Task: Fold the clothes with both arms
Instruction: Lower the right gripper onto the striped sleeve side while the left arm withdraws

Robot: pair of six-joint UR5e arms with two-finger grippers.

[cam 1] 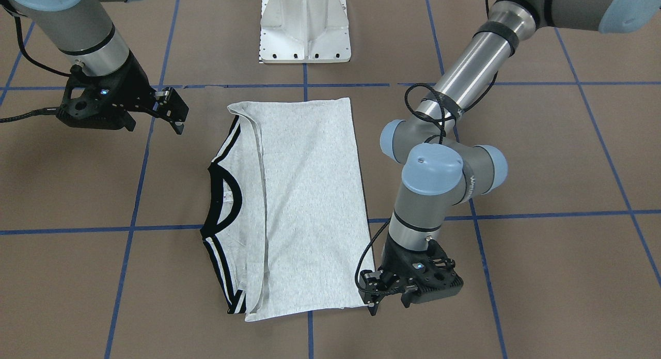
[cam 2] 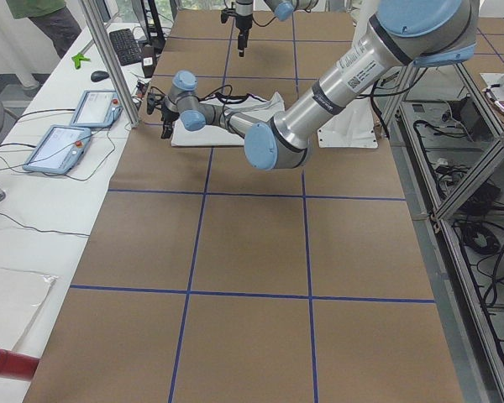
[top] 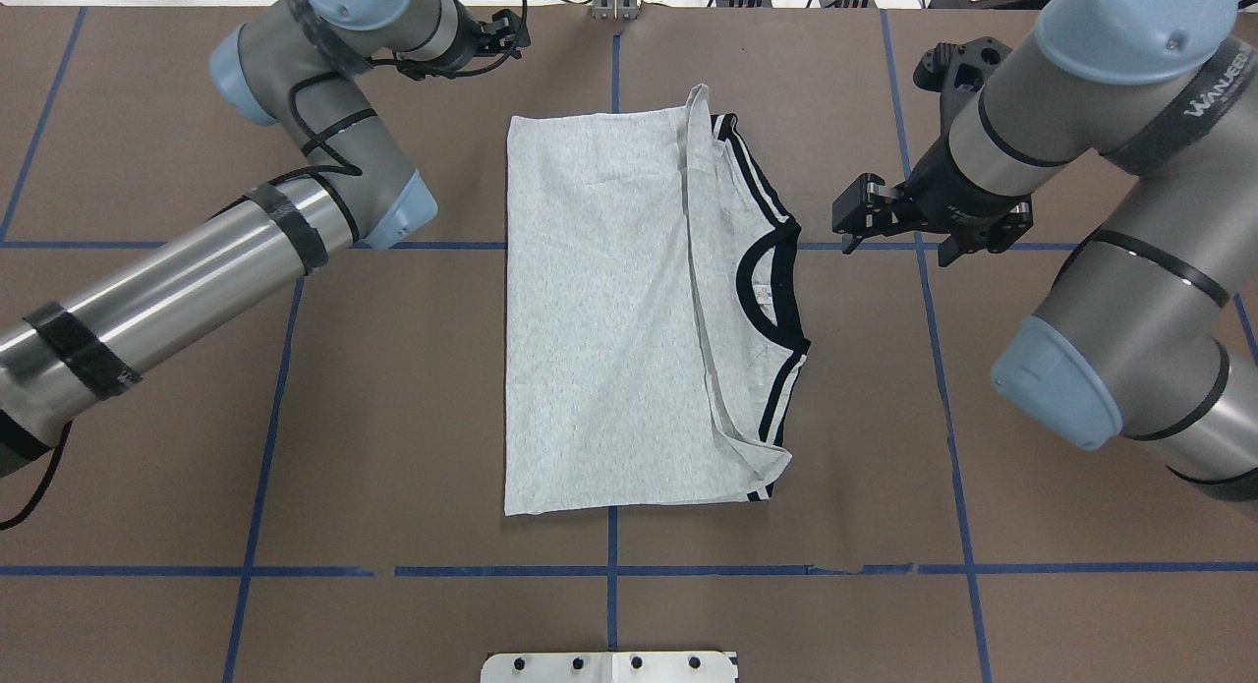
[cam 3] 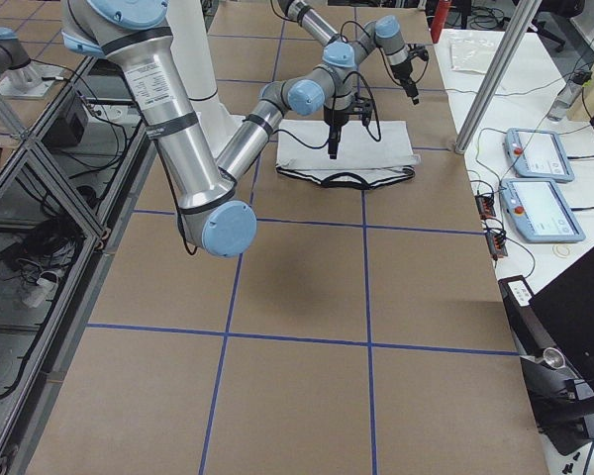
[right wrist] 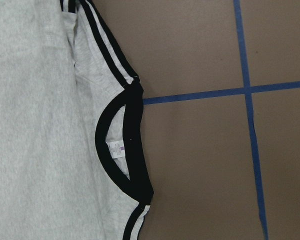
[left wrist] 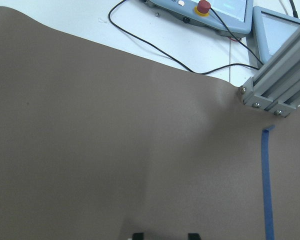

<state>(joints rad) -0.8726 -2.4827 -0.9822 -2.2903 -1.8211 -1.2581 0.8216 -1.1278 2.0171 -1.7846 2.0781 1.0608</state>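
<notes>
The T-shirt [cam 1: 310,193] lies flat on the brown table [cam 1: 542,271], folded into a long rectangle between the two grippers. Mostly plain grey fabric faces up, and the side pressed to the table is hidden. One folded layer covers most of the body. It leaves the black neck band [right wrist: 99,135] and the shoulder stripes [right wrist: 107,50] uncovered along the edge nearest the right gripper [cam 1: 175,111].

The right gripper hangs above bare table, apart from the shirt, just beyond the striped shoulder at the end nearer the white pedestal [cam 1: 304,28]. Its fingers stand spread with nothing between them. Its wrist camera shows the collar and stripes below but cuts its own fingers off.

The left gripper [cam 1: 373,299] is at the opposite long edge, by the hem corner farthest from the pedestal. In the front view its tip seems just off that corner, and it does not touch the cloth. Its wrist camera catches only the ends of two fingertips [left wrist: 138,235] at the bottom edge, set apart over brown table. That view shows no shirt, only a blue tape line [left wrist: 266,190], an aluminium post [left wrist: 280,75] and a pendant with a red button [left wrist: 204,6]. In the side views both grippers are too small to judge.
</notes>
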